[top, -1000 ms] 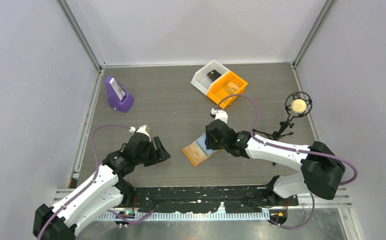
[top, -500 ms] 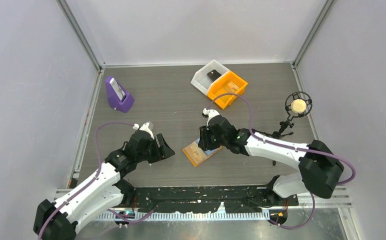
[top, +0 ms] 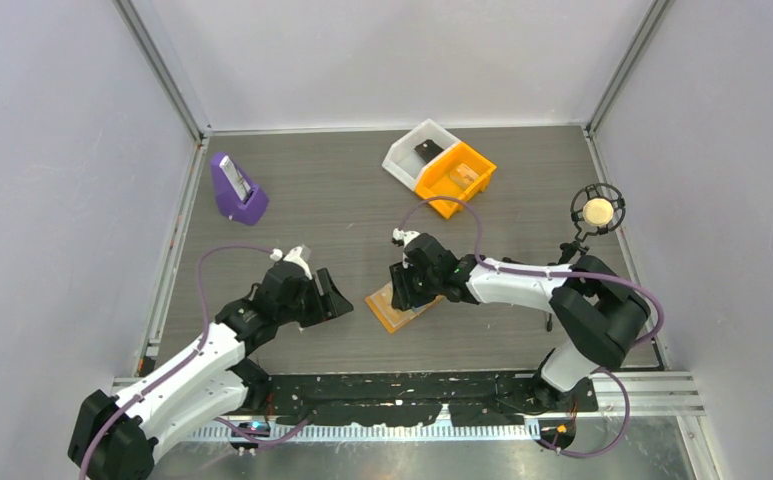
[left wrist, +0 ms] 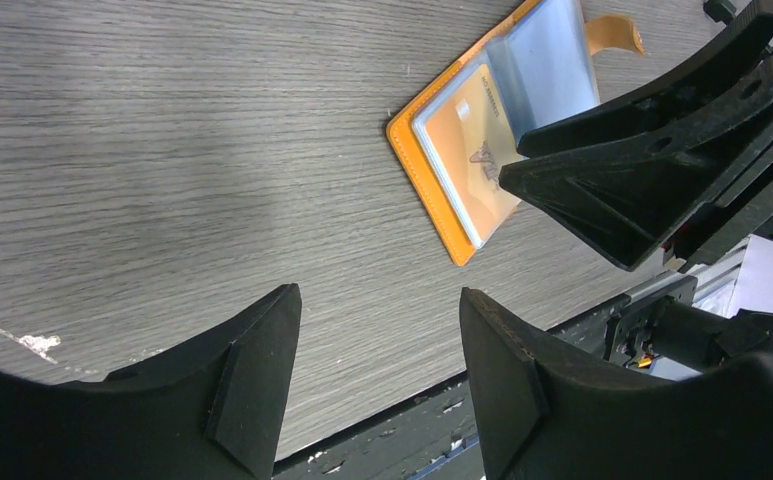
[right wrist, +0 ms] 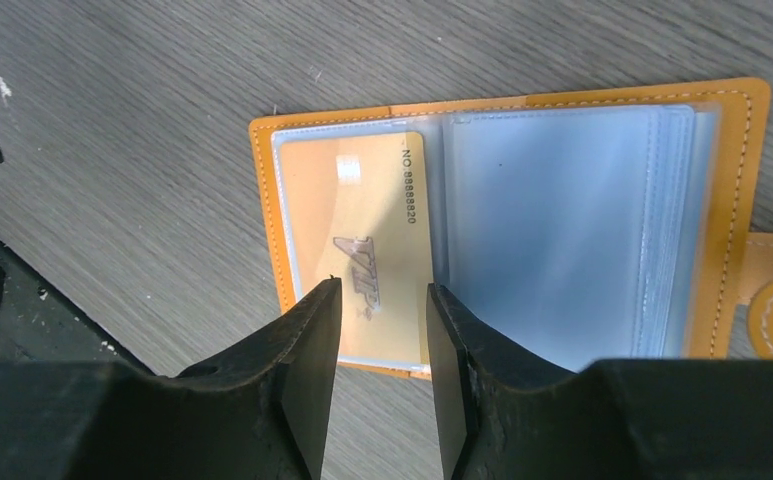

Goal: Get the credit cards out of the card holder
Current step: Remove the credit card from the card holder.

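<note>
Where right tool point(right wrist: 382, 295) overhangs card holder point(right wrist: 732, 200), card point(right wrist: 357, 200) partly hidden.

Fixed view high overhead; wrist views low, close, downward (card holder point(right wrist: 562, 230) common to all)

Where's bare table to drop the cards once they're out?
Bare table lies between the purple stand and the white bin. It is crowded around the card holder, with the left fingers beside it and right fingers over it, and by the microphone.
</note>
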Available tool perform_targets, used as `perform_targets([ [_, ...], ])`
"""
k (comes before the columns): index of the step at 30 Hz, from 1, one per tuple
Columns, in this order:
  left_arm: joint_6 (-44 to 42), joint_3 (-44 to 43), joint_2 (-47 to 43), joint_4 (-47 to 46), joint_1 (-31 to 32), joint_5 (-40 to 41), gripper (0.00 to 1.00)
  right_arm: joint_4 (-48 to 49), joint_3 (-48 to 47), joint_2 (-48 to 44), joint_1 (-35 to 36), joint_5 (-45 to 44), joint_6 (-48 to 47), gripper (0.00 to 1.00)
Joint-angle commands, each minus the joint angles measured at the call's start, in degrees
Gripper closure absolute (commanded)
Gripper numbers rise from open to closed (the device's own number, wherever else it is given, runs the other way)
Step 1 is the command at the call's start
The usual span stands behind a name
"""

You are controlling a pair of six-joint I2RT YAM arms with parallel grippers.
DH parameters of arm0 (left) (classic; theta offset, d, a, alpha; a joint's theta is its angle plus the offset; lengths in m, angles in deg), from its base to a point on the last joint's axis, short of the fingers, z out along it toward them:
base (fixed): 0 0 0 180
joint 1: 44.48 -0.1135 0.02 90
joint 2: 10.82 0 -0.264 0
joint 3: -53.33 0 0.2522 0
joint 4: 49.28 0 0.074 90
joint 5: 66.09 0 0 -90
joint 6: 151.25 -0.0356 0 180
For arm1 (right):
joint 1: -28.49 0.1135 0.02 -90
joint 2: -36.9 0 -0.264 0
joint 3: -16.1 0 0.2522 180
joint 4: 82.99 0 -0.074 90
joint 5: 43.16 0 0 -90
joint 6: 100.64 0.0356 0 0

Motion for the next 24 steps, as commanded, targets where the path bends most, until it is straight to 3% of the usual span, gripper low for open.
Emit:
perform_targets([
  [1, 0.2, 0.8, -1.5, -1.4, -0.1, 1.4, 0.38, 2.4, -2.5, 1.4, -0.2, 0.6, -0.8, 0.56],
  [16, 0.0, 0.6, -2.3, 1.8, -0.1, 4.2, 0.40, 6.8, -3.2, 4.4, 5.9, 4.7, 7.1, 0.58],
  [24, -0.5, 1.3, 1.5, -6.1, -0.1, -2.6, 0.53, 2.4, -6.4, 2.0, 7.2, 1.7, 5.9, 0.58],
])
